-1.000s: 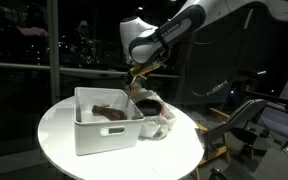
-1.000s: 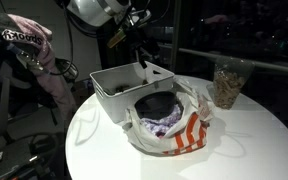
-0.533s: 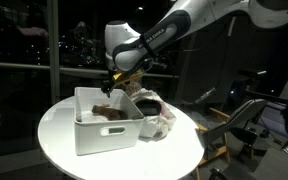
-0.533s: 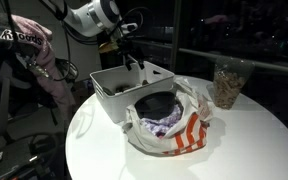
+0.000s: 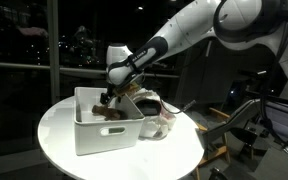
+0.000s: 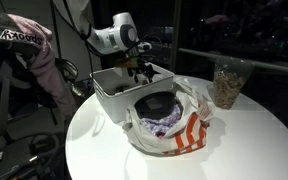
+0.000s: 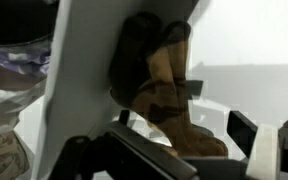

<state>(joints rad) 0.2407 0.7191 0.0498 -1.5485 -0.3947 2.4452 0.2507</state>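
A white plastic bin (image 5: 84, 128) stands on a round white table (image 5: 56, 138); it also shows in the exterior view from the opposite side (image 6: 108, 96). A crumpled brown cloth item (image 5: 114, 112) lies in the bin. My gripper (image 5: 109, 98) is lowered into the bin just above that item, also seen at the bin's far side (image 6: 139, 68). In the wrist view the brown item (image 7: 162, 80) lies against the white bin floor, with its lower end between my spread fingers (image 7: 189, 140). The fingers look open.
An open bag (image 5: 158, 120) with dark and purple clothes and an orange-striped side (image 6: 170, 126) sits against the bin. A clear jar (image 6: 226, 84) stands at the table's back. Clothes hang on a chair (image 6: 29, 45) beside the table. Dark windows are behind.
My gripper has moved from above the bin down into it, close over the brown item.
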